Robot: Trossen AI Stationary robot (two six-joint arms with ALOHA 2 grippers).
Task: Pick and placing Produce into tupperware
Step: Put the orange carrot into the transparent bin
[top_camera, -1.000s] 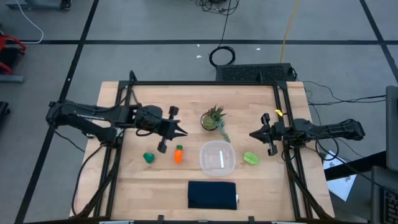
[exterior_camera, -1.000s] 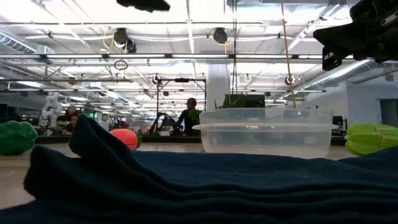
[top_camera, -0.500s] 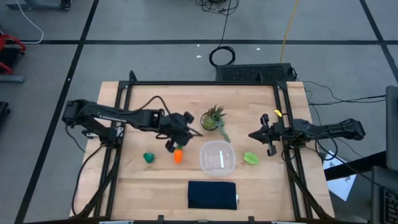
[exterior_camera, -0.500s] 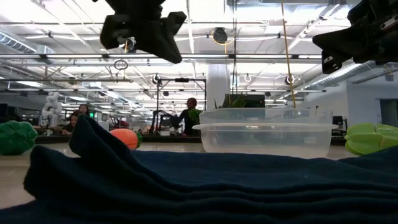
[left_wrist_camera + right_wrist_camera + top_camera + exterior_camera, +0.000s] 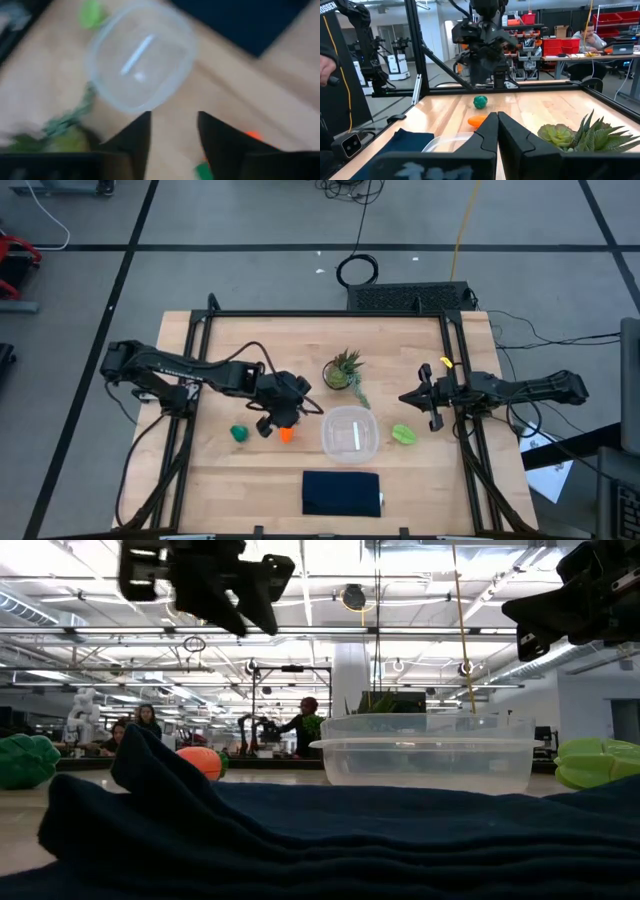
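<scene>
The orange carrot [image 5: 287, 434] lies on its side on the wooden table, left of the clear tupperware [image 5: 349, 434]. The dark green piece [image 5: 240, 433] sits further left, and the lime-green piece [image 5: 403, 434] sits right of the tupperware. My left gripper [image 5: 288, 418] hangs open above the carrot, high over the table in the low view [image 5: 200, 580]. Its wrist view shows the fingers apart [image 5: 172, 130], with the carrot [image 5: 252, 135] beside them and the tupperware [image 5: 140, 60] beyond. My right gripper [image 5: 415, 397] is shut and empty [image 5: 497, 127], above the table near its right edge.
A spiky potted plant [image 5: 345, 370] stands just beyond the tupperware. A dark navy folded cloth [image 5: 342, 493] lies at the near edge and fills the low view's foreground [image 5: 320, 830]. Black frame rails run along the left and right table edges.
My left gripper has moved right, then back toward the near edge, to a spot over the carrot. It has tipped from level to pointing downward and has come down into the low view. The produce and the tupperware have stayed put.
</scene>
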